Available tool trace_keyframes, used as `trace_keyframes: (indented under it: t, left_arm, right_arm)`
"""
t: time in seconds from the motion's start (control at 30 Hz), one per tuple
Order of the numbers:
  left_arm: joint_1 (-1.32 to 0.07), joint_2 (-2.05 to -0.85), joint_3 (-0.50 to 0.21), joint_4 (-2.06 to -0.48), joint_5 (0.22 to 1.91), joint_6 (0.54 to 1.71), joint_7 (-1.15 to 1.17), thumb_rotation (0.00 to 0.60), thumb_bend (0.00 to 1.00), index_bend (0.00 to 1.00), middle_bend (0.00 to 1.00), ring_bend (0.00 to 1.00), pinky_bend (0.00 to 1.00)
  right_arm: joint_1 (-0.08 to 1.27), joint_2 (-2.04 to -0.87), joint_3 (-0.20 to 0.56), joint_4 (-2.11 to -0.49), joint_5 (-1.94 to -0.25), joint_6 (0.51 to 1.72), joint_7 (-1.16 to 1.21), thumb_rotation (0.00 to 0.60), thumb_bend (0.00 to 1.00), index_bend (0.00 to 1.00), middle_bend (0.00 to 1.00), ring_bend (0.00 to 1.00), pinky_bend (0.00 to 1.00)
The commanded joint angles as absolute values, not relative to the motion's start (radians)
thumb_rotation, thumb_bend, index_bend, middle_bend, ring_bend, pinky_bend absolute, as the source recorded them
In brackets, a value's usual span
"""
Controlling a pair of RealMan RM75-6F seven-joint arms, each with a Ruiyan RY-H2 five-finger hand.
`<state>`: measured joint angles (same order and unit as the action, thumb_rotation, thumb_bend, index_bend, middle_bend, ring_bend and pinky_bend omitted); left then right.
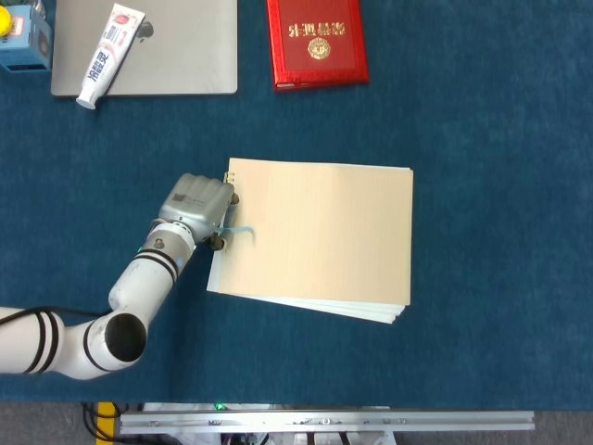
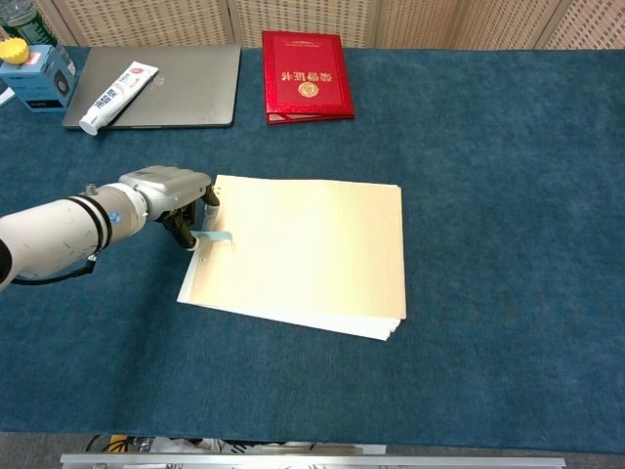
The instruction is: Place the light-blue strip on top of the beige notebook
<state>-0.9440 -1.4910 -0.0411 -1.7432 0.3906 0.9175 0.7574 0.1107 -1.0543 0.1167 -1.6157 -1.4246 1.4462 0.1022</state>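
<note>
The beige notebook (image 1: 320,236) (image 2: 308,252) lies in the middle of the blue table. My left hand (image 1: 199,209) (image 2: 176,195) hovers at the notebook's left edge and pinches the light-blue strip (image 1: 237,230) (image 2: 215,237). The strip pokes out to the right over the notebook's left margin. Whether the strip touches the cover I cannot tell. My right hand is in neither view.
A red booklet (image 1: 317,42) (image 2: 306,88) lies at the back centre. At the back left a grey laptop (image 1: 176,56) (image 2: 186,88) carries a toothpaste tube (image 1: 109,54) (image 2: 117,96), with a blue box (image 1: 20,39) (image 2: 37,80) beside it.
</note>
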Motion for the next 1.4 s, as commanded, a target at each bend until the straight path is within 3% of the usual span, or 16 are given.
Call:
trace_keyframes:
  t: [0.03, 0.3, 0.77, 1.03, 1.4]
  left_arm:
    - [-0.963, -1.494, -0.029, -1.747, 0.368, 0.917, 0.769, 0.6, 0.38, 0.55, 1.0, 1.0, 1.0]
    - [-0.997, -1.495, -0.025, -1.76, 0.333, 0.911, 0.758, 0.6, 0.38, 0.54, 1.0, 1.0, 1.0]
    - [-1.01, -1.497, -0.024, -1.769, 0.366, 0.942, 0.705, 0.6, 0.38, 0.36, 1.0, 1.0, 1.0]
    - [-0.919, -1.431, -0.012, -1.838, 0.574, 1.008, 0.58, 0.6, 0.38, 0.36, 1.0, 1.0, 1.0]
    - [-0.809, -1.371, 0.056, -1.897, 0.876, 1.001, 0.445, 0.6, 0.38, 0.41, 1.0, 1.0, 1.0]
  right_arm:
    - [0.11, -1.054, 0.116, -1.613, -1.425, 1.447, 0.105, 0.6, 0.26, 0.34, 0.4, 0.4, 0.34]
    - [0.106, -1.054, 0.116, -1.609, -1.428, 1.45, 0.113, 0.6, 0.26, 0.34, 0.4, 0.4, 0.34]
    - [0.1, -1.046, 0.116, -1.616, -1.434, 1.459, 0.112, 0.6, 0.26, 0.34, 0.4, 0.4, 0.34]
    - [0.1, -1.044, 0.116, -1.618, -1.437, 1.459, 0.112, 0.6, 0.26, 0.34, 0.4, 0.41, 0.34]
    - [0.112, -1.058, 0.114, -1.615, -1.443, 1.443, 0.105, 0.6, 0.26, 0.34, 0.4, 0.41, 0.34]
